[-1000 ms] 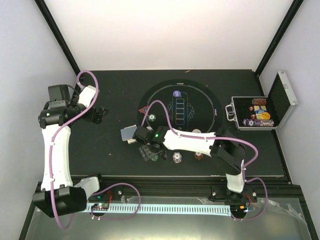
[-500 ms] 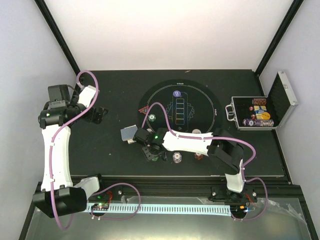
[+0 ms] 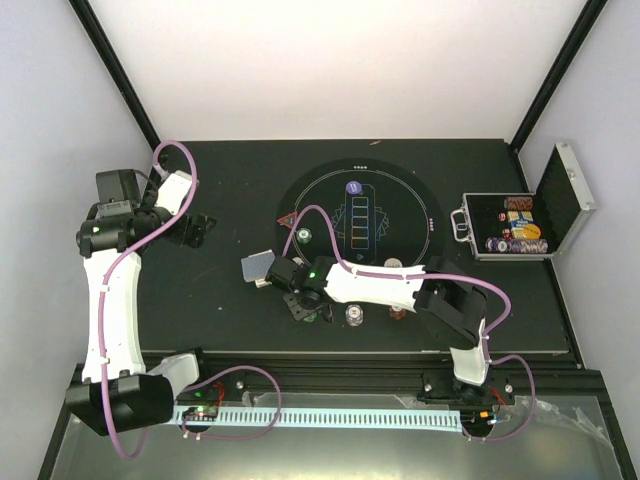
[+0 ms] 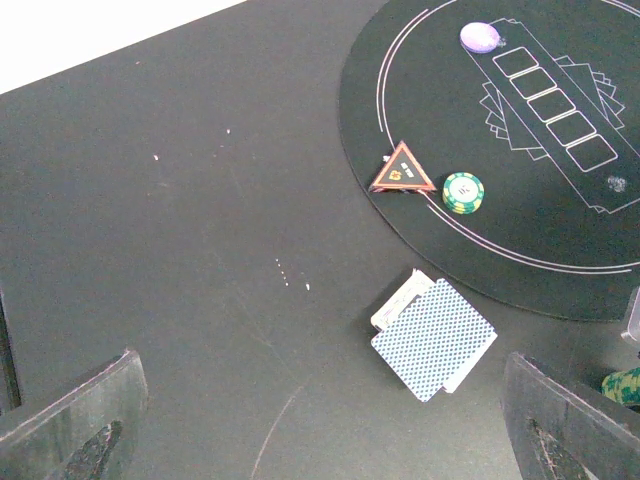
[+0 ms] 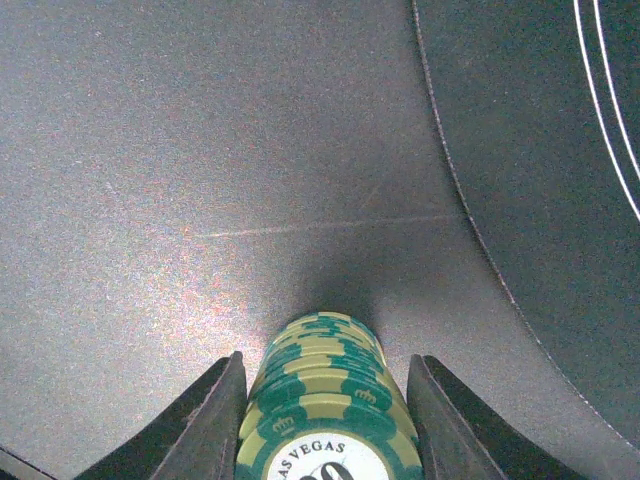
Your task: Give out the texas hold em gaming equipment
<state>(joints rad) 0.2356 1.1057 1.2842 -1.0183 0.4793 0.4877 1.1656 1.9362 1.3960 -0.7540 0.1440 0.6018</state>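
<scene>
Left fingers: left gripper [image 4: 320, 378] spread wide and released, nothing between, hovering over the bare counter [image 4: 190, 210] on the left.
Right fingers: right gripper [image 5: 325, 362] low at the counter; fingers [image 5: 212, 425] sit close against both sides of the green chip stack [image 5: 325, 405]. Clenched on it.
Green chip stack: upright on the counter, just off the near-left edge of the black mat [image 4: 425, 100].
Cards: card deck [image 4: 433, 338], grey-blue backs up, slightly fanned, just outside the mat.
On mat: red triangle marker [image 4: 402, 170] beside a single green chip [image 4: 463, 192]; purple button [image 4: 479, 38] further in.
Far right: metal case [image 3: 520, 228], lid open, chips inside.
</scene>
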